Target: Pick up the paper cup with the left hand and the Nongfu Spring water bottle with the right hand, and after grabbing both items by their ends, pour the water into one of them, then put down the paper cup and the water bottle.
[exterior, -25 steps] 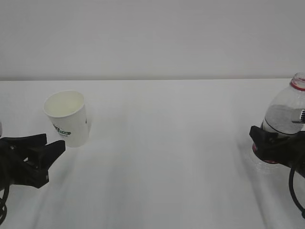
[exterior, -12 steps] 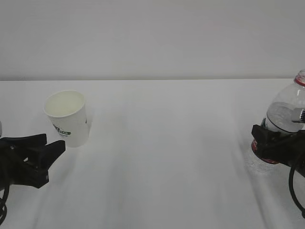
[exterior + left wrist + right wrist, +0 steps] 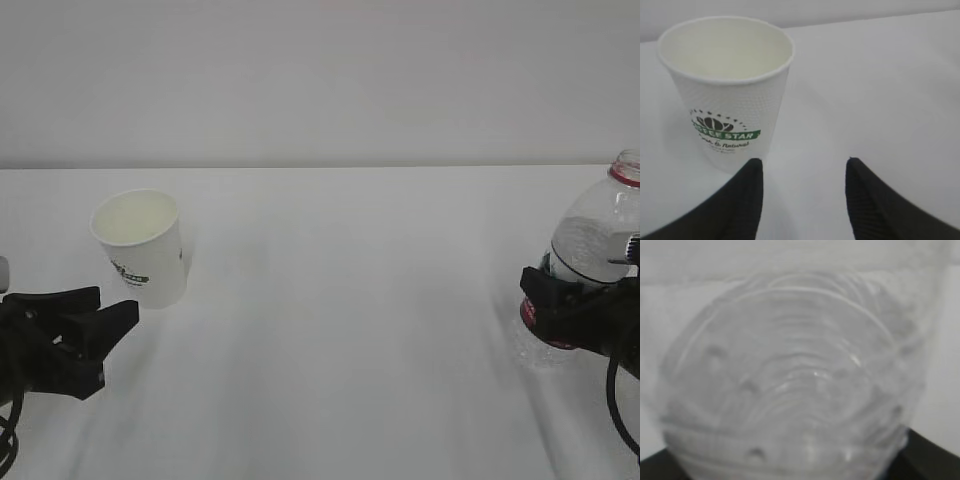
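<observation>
Light, crushable paper cup (image 3: 142,246) at left, ahead of the spread left hand (image 3: 92,318); right hand (image 3: 560,312) clasps the slippery Nongfu Spring water bottle (image 3: 590,250) low.

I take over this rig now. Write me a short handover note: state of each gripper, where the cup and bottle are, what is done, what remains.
Left gripper: jaws open, empty, just short of the paper cup, which sits off to one side of the gap.
Right gripper: jaws around the lower part of the Nongfu Spring water bottle; whether the grip is firm cannot be told.
Cup: upright on the table, left side, looks empty.
Bottle: far right, no cap visible.
Done: both arms at their items.
Left: grasp cup, lift both, pour, set both down.
</observation>
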Motion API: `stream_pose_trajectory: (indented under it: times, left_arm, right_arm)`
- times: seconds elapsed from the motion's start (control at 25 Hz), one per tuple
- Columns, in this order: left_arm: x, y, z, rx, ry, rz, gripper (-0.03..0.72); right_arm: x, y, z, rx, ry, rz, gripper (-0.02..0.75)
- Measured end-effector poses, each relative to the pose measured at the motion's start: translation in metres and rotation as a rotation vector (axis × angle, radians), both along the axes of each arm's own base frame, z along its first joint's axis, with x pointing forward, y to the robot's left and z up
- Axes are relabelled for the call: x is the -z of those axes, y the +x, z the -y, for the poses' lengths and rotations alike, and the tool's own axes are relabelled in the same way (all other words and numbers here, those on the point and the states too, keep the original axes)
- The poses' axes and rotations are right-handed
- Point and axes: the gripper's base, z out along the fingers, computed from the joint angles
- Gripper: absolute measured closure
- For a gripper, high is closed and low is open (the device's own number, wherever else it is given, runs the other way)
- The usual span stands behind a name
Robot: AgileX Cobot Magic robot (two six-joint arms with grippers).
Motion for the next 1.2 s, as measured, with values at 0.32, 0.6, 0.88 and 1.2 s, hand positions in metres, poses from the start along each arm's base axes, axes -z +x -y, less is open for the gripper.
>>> stream_pose_trajectory:
  times: [0.32, 0.6, 0.88, 1.2]
  left_arm:
    - [0.028, -0.002, -0.001, -0.008, 0.032, -0.125, 0.286]
    - [0.036, 0.009, -0.002, -0.055, 0.034, -0.139, 0.194]
    - [0.031, 0.023, -0.003, -0.11, 0.018, -0.097, 0.052]
    - [0.038, 0.048, 0.004, -0.112, 0.01, -0.072, 0.001]
  right_arm:
    - [-0.009, -0.017, -0.001, -0.031, -0.012, -0.024, 0.249]
    - [-0.017, -0.017, -0.001, -0.038, -0.011, 0.01, 0.251]
    - [-0.017, -0.017, -0.002, -0.041, -0.011, 0.01, 0.253]
    - [-0.017, -0.018, -0.002, -0.041, -0.012, 0.009, 0.253]
